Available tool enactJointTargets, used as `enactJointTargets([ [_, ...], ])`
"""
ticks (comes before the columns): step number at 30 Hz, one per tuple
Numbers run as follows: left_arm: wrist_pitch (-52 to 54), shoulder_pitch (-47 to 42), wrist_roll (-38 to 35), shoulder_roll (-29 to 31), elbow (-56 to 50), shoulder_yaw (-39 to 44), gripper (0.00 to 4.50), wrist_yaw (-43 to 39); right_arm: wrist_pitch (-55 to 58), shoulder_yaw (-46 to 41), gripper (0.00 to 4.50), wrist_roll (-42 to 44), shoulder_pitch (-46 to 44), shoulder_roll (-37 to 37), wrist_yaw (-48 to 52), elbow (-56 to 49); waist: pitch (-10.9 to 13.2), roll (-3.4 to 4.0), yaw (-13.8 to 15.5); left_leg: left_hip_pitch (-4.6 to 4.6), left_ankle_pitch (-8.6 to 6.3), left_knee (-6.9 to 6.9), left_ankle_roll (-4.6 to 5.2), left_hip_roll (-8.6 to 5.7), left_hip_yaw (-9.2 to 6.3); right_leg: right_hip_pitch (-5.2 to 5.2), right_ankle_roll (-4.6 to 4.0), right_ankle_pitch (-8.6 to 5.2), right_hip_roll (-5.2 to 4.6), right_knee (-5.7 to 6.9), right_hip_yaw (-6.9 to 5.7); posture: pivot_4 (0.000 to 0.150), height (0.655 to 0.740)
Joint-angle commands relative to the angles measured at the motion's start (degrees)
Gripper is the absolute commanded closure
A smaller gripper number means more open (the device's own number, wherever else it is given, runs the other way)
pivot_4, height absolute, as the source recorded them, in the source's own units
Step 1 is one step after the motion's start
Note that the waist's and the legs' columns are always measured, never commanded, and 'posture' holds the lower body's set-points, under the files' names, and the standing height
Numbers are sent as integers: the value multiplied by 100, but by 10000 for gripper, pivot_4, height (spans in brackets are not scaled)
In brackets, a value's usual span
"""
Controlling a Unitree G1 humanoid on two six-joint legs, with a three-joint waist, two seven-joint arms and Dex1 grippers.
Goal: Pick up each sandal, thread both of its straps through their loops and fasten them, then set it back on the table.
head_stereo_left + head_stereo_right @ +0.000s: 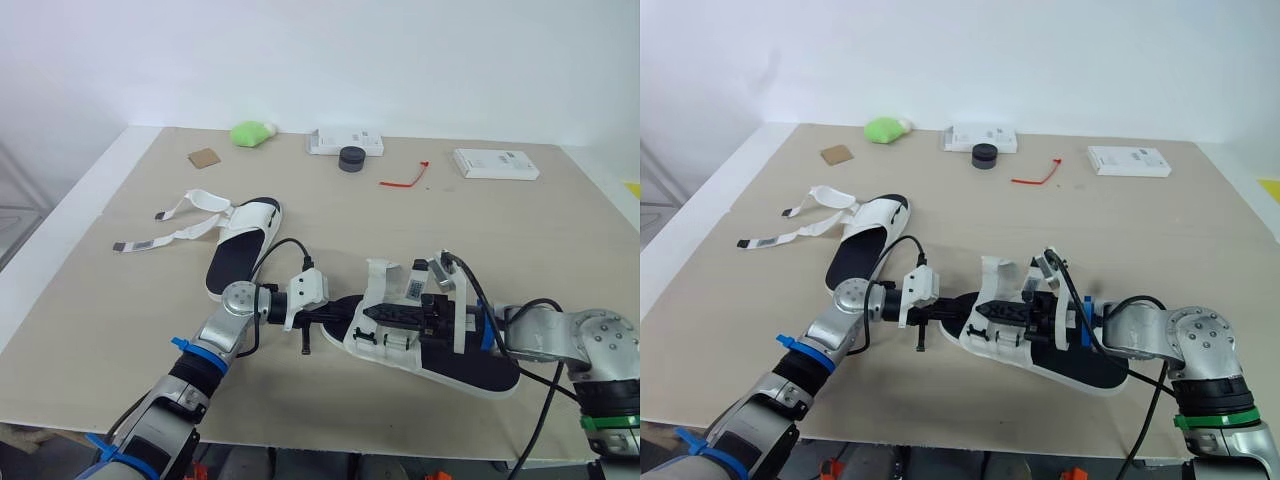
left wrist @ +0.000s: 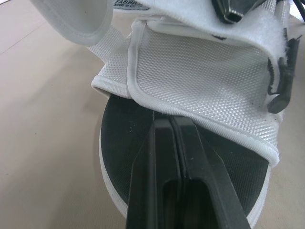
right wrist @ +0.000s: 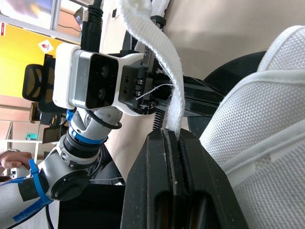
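Note:
A white sandal with a black insole (image 1: 470,365) lies near the table's front edge, between both grippers. My left gripper (image 1: 338,318) is shut, its fingers (image 2: 167,157) lying on the insole at the toe with their tips at the edge of the white mesh upper (image 2: 200,81). My right gripper (image 1: 374,314) reaches across the sandal's straps and is shut on a white strap (image 3: 167,71) that rises from between its fingers. A second sandal (image 1: 243,248) lies flat further back on the left, with both straps (image 1: 165,235) loose and spread out to the left.
Along the table's back edge are a green lump (image 1: 252,132), a brown card (image 1: 204,157), a white box (image 1: 330,141) with a black round cap (image 1: 351,158) in front, a red tie (image 1: 405,181) and another white box (image 1: 495,163).

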Motion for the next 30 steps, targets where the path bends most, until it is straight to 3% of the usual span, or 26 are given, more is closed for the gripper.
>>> enactJointTargets([
  [1, 413, 366, 539, 182, 683, -300, 45000, 160, 180, 370, 44277, 1, 84, -228, -355, 32, -1, -1, 0, 0, 0, 0, 0, -1, -1, 0, 0, 0, 0, 0, 0, 1500, 7400],
  [7, 412, 354, 546, 192, 687, -302, 45000, 151, 222, 636, 44277, 1, -332, -305, -766, 297, -5, -4, 0, 0, -2, -1, -1, -2, -3, 0, 0, 0, 0, 0, -3, 1500, 7400],
  [14, 412, 349, 558, 198, 689, -312, 45000, 152, 553, 794, 44277, 1, -989, -326, -583, 770, -3, -5, -1, -1, -2, -1, -1, -2, -5, -2, 1, -1, -1, 0, -2, 1500, 7400],
  [23, 405, 378, 557, 203, 689, -302, 45000, 183, 766, 1224, 44277, 1, -1381, -784, 222, 376, 1, 4, 0, -7, -4, -2, 1, -17, -13, -2, 4, -2, -6, 0, 2, 1500, 7400],
  [30, 406, 390, 554, 192, 672, -298, 45000, 193, 309, 1322, 44277, 1, -1582, -668, -345, 223, 6, 1, 0, -8, -6, -3, -2, -16, -19, -3, 5, -3, -7, 0, -5, 1500, 7400],
])
